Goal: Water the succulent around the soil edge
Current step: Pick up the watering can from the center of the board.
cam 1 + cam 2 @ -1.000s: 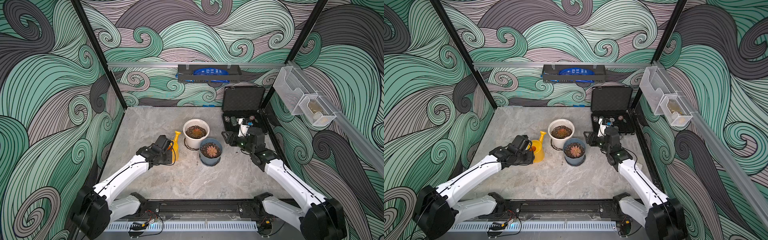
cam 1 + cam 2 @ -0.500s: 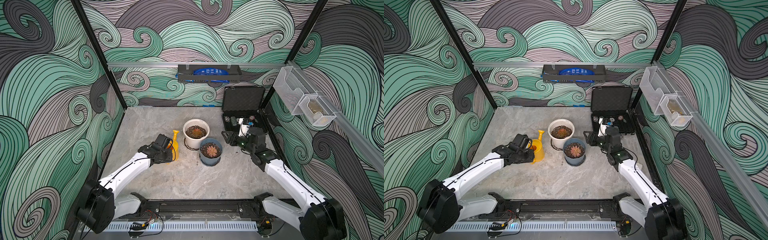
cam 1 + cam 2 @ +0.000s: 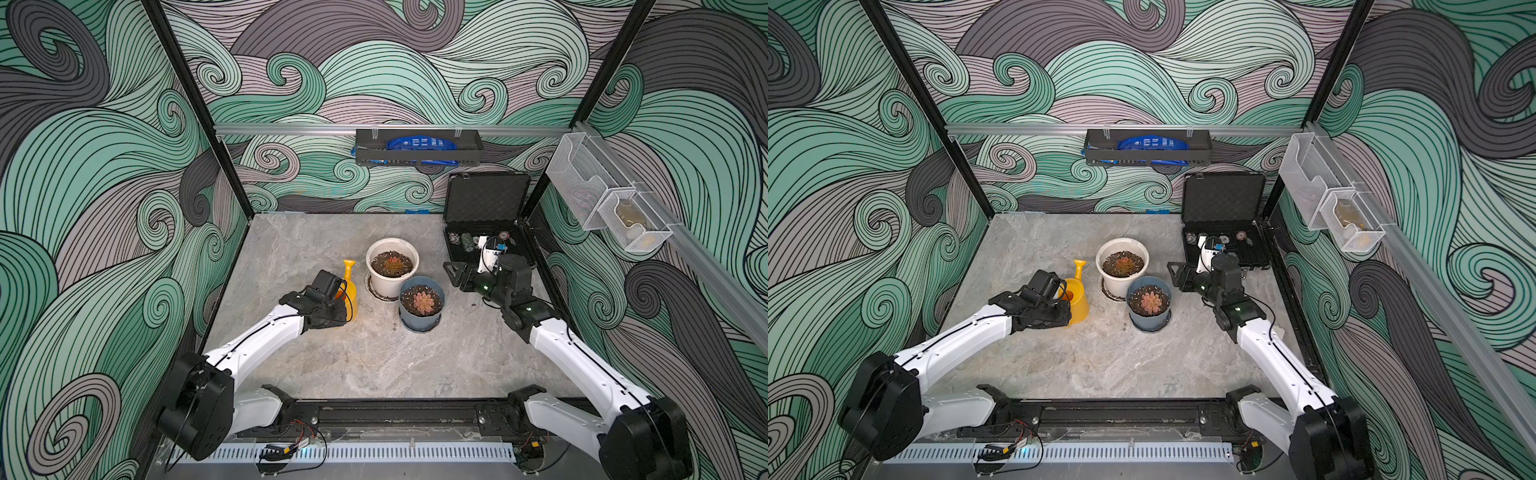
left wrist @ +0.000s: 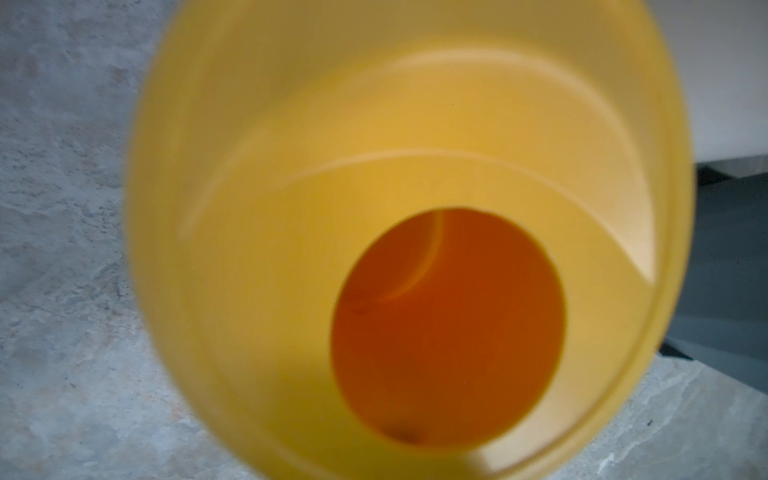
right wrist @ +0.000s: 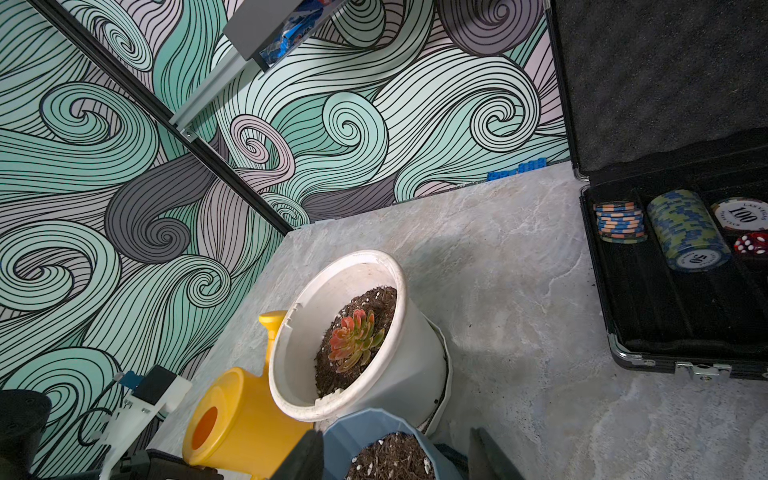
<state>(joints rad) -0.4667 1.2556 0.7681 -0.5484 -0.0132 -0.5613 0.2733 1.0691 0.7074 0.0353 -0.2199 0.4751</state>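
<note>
Yellow plastic is what matters most right now: the little watering can [image 3: 350, 291] stands on the grey table [image 3: 374, 365] in both top views. The left gripper [image 3: 332, 309] is right up against the side of the can away from its spout. I cannot tell from up here if its fingers are pinching the can yet.

The succulent [image 3: 423, 302] sits in its blue-grey pot [image 3: 419, 322], just beside the white pot [image 3: 390, 274]. The soil edge [image 3: 409, 296] is a dark ring around the pink leaves. The right gripper [image 3: 451, 276] hangs near the blue-grey pot with its fingers spread, holding nothing.

The left wrist view is almost all yellow can [image 4: 411, 232], very close and blurry, with its round filling hole. No fingers show there.

The right wrist view shows the can's spout [image 5: 272, 328] tucked close behind the white pot [image 5: 361, 332].

What could go wrong? If the hold is weak, the can may slip or tip when lifted. The spout could bump the white pot. Water might also land on the leaves, or in the wrong pot.
</note>
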